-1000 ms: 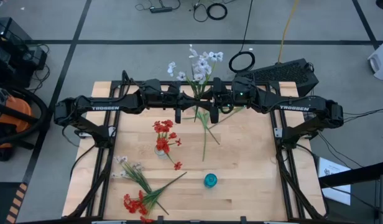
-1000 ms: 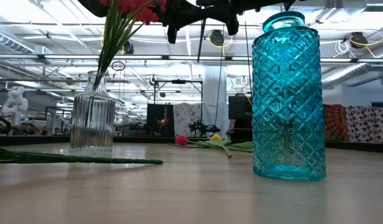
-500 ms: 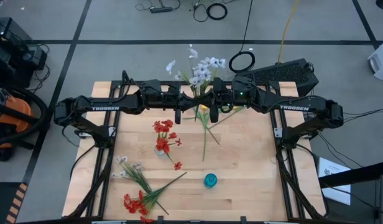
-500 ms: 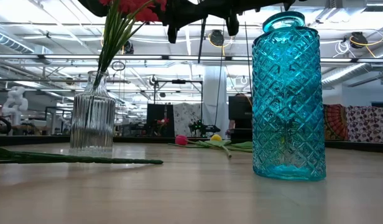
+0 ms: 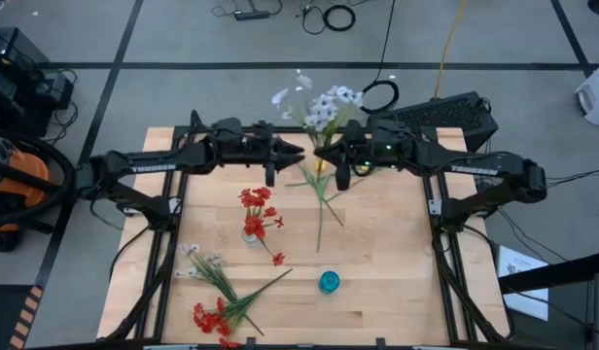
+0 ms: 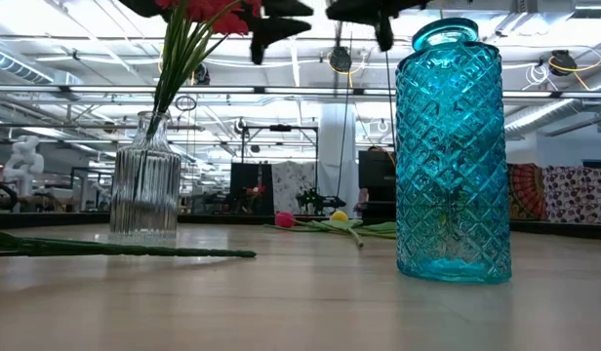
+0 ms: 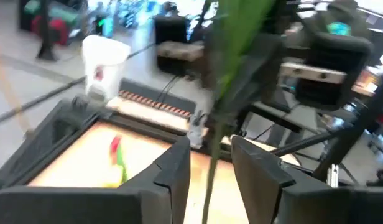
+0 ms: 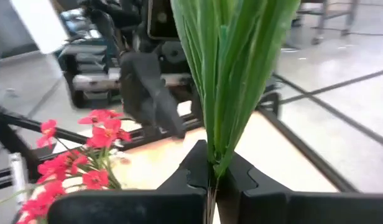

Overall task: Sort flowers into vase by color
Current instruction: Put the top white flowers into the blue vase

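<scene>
My right gripper [image 8: 211,177] is shut on a spray of white blossoms [image 5: 321,102], high above the table's far middle [image 5: 324,156]. My left gripper [image 5: 298,153] is open and faces it from the left. The spray's stalk [image 7: 210,168] shows between the left fingers, apparently untouched. A clear ribbed vase [image 6: 144,180] holds red blossoms [image 5: 256,204]. A blue glass vase [image 6: 454,151] stands toward the near edge [image 5: 329,282]. Tulips [image 5: 324,199] lie flat on the table's far middle. More white and red sprays [image 5: 217,292] lie at the near left. My right gripper pinches the white spray's green stalk just under its bunch of leaves [image 8: 211,163] between its two fingers. The fingers come roughly level from the table's right and lie across the stalk. The spray stands about upright, leaves [image 8: 232,74] and blossoms above the fingers, clear of the table.
A long green stalk [image 6: 125,251] lies on the table in front of the clear vase. A bulky black box sits beyond the far right corner. A vacuum cleaner [image 5: 13,185] stands on the floor to the left. Bare wood [image 5: 397,253] lies right of the blue vase.
The two grippers met at the spray's stalk and have now drawn apart. My left gripper has gone a little to the left without the spray. My right gripper has gone a little toward the right edge with it. The blossoms have shifted right.
</scene>
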Controlling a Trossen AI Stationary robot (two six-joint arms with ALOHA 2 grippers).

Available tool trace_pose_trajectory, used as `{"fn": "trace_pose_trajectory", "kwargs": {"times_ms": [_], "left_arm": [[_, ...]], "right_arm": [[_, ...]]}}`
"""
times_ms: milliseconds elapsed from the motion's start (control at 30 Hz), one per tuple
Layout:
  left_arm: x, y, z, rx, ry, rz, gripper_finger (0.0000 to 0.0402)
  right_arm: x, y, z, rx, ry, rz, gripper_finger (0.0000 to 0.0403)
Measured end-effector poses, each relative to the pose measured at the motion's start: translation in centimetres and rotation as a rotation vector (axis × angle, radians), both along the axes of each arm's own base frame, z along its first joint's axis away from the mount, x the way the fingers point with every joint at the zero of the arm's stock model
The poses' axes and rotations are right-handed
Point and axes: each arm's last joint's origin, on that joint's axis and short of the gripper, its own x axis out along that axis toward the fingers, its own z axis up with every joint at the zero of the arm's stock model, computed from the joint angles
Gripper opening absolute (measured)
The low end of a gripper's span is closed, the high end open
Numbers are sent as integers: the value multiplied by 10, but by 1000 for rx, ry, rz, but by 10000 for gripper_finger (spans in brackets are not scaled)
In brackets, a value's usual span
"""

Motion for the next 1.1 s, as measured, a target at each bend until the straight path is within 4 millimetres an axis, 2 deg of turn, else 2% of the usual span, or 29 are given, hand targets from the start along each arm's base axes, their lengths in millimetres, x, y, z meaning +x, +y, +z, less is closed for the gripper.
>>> {"fn": "trace_pose_trajectory", "kwargs": {"times_ms": [200, 433, 633, 767, 1100], "left_arm": [[-35, 7, 16, -74, 56, 82, 125], [-73, -5, 27, 75, 119, 97, 125], [-109, -17, 16, 146, 106, 170, 125], [-128, -24, 0, 136, 102, 178, 125], [-150, -33, -30, 59, 129, 183, 125]], "right_arm": [[-20, 25, 11, -37, 31, -39, 1], [-33, 69, 14, -2, 50, -53, 0], [-37, 114, 6, 52, 58, -143, 0], [-41, 144, 3, 106, 16, -191, 0], [-33, 202, -25, 224, -18, -221, 0]]}}
